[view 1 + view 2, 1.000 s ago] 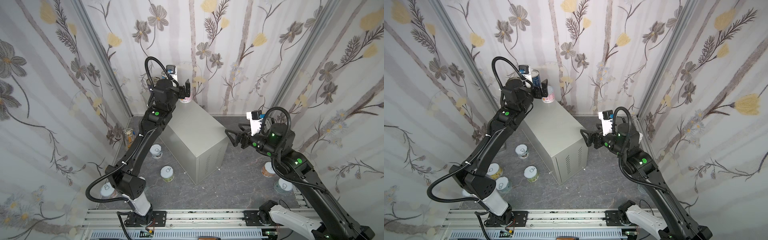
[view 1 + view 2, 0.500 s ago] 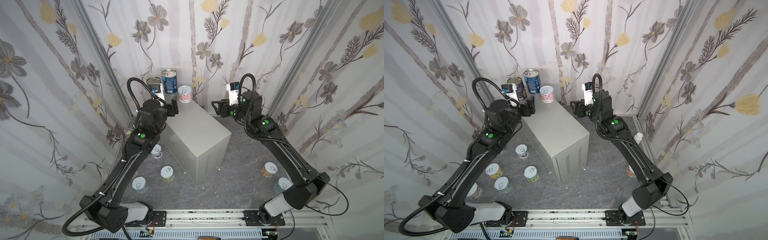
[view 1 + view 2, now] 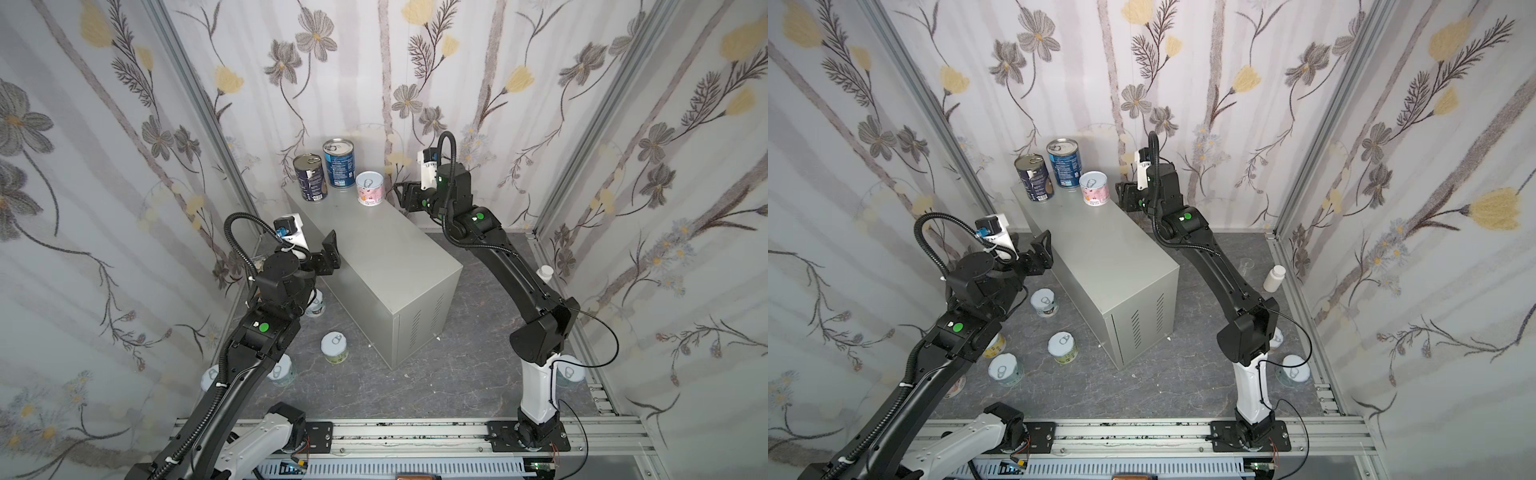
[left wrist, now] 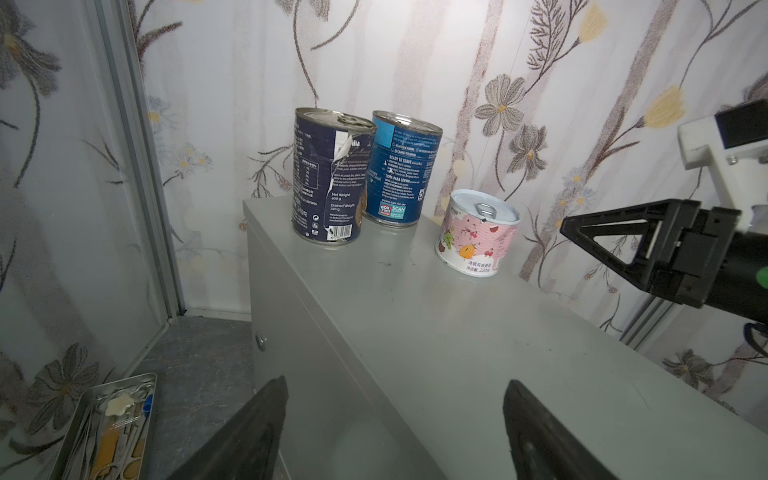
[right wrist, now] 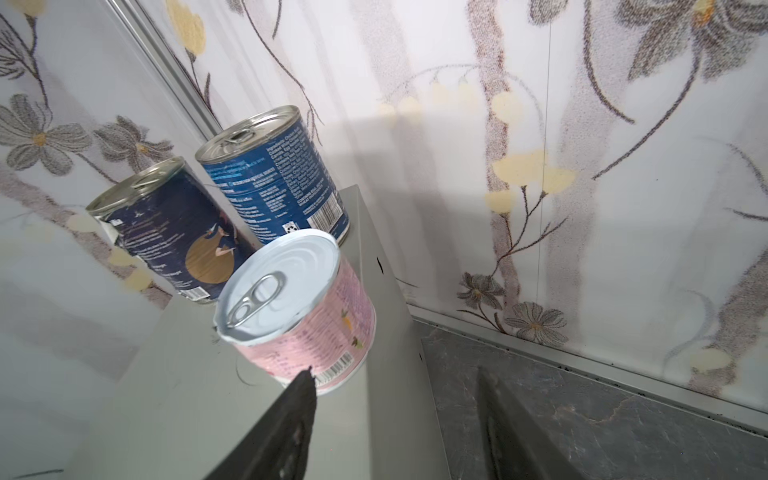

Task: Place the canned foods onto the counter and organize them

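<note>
The counter (image 3: 395,257) carries three cans at its far end, in the upper middle of both top views. Two tall blue cans (image 3: 338,163) stand upright close together, and a short pink can (image 3: 370,189) stands upright just right of them, near the counter's right edge. The right gripper (image 3: 400,194) hangs just beside this pink can, on its right and apart from it. In the right wrist view its fingers (image 5: 299,415) are moderately apart with nothing between them, and the pink can stands ahead but off toward one finger, not in line with the gap. If this can must be set into the row, I judge the right arm is nearer, and it should first shift sideways. The left gripper (image 3: 329,249), wide and empty, is at the counter's near left edge, closer to the short cans (image 3: 1063,347) on the floor at lower left.
</note>
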